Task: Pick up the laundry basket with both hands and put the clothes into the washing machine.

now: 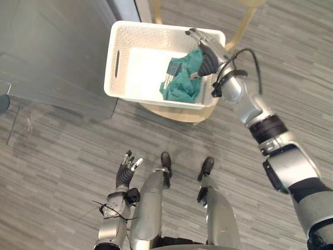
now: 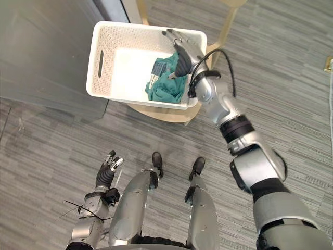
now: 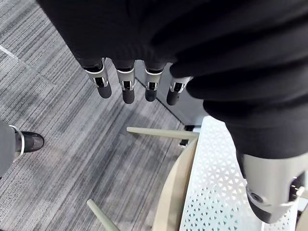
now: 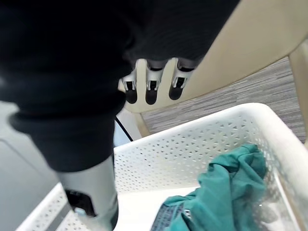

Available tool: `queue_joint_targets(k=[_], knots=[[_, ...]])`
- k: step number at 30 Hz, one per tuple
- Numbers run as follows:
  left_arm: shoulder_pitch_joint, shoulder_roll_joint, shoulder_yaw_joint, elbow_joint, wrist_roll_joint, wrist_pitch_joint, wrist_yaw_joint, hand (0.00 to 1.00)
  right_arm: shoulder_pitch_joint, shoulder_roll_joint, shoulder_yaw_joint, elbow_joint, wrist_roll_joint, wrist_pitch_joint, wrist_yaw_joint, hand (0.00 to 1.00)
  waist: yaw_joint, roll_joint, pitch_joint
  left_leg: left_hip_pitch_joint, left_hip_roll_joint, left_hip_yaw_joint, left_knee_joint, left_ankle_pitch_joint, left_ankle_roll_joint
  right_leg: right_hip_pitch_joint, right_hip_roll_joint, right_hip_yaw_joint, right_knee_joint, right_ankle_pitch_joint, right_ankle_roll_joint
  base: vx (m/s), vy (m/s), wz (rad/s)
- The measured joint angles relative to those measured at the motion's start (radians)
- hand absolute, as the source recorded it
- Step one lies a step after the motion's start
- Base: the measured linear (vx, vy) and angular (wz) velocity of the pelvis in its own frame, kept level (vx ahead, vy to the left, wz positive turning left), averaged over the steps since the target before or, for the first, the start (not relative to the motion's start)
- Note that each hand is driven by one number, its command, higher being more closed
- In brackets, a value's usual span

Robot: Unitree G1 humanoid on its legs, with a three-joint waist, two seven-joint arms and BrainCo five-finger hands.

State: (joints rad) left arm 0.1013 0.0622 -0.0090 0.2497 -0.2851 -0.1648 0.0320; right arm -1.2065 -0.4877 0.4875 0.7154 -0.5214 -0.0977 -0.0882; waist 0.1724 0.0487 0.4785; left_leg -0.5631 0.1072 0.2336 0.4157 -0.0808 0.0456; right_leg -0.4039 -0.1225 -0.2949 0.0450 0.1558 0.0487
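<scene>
A white perforated laundry basket (image 1: 117, 62) stands on a pale wooden stool (image 1: 177, 112). Teal clothes (image 1: 182, 86) with a bit of dark blue cloth lie in its right half. My right hand (image 1: 207, 54) reaches over the basket's right far corner, above the clothes, open with straight fingers (image 4: 151, 86) and holding nothing. The right wrist view looks down on the basket's rim (image 4: 192, 144) and the teal clothes (image 4: 226, 192). My left hand (image 1: 126, 169) hangs low over the floor, well short of the basket, open; its fingers (image 3: 127, 86) point toward the basket's wall (image 3: 216, 192).
A large glossy grey panel (image 1: 52, 52) fills the left side, close to the basket's left end. The stool's pale legs (image 1: 244, 26) stick out behind the basket. Striped grey floor (image 1: 62, 172) lies open between me and the stool.
</scene>
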Motion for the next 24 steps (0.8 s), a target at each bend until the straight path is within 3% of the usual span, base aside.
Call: queue_joint_targets(k=[4,10,20,24], knots=[[-0.02,-0.003,-0.023,0.016,-0.028,-0.01,0.014,0.0,-0.074,-0.052,0.074,0.086,-0.016,0.002,0.005,0.0,0.013,0.0,0.011,-0.035,-0.004,-0.032,-0.028,0.027,-0.009,-0.018,0.01,-0.031,-0.032,0.016,-0.012,0.02,-0.042,0.18],[-0.039,-0.031,-0.029,0.046,-0.051,-0.008,0.015,0.0,-0.1,-0.105,0.15,0.084,-0.047,0.009,0.033,0.0,0.024,-0.003,0.034,-0.065,0.002,-0.04,-0.039,0.038,-0.013,-0.034,0.025,-0.036,-0.059,0.03,-0.023,0.01,-0.009,0.02],[-0.089,-0.029,-0.028,0.074,-0.121,-0.008,0.018,0.0,-0.128,-0.125,0.281,0.112,-0.07,0.009,0.112,0.0,0.039,-0.009,0.038,-0.111,0.017,-0.081,-0.036,0.05,-0.024,-0.047,0.052,-0.061,-0.086,0.042,-0.028,0.03,-0.026,0.05],[-0.127,-0.03,-0.041,0.068,-0.195,-0.011,0.015,0.0,-0.206,-0.115,0.287,0.286,-0.074,0.031,0.116,0.0,0.078,-0.01,0.039,-0.127,0.011,-0.092,-0.07,0.082,-0.03,-0.063,0.055,-0.08,-0.104,0.054,-0.039,0.0,-0.021,0.11]])
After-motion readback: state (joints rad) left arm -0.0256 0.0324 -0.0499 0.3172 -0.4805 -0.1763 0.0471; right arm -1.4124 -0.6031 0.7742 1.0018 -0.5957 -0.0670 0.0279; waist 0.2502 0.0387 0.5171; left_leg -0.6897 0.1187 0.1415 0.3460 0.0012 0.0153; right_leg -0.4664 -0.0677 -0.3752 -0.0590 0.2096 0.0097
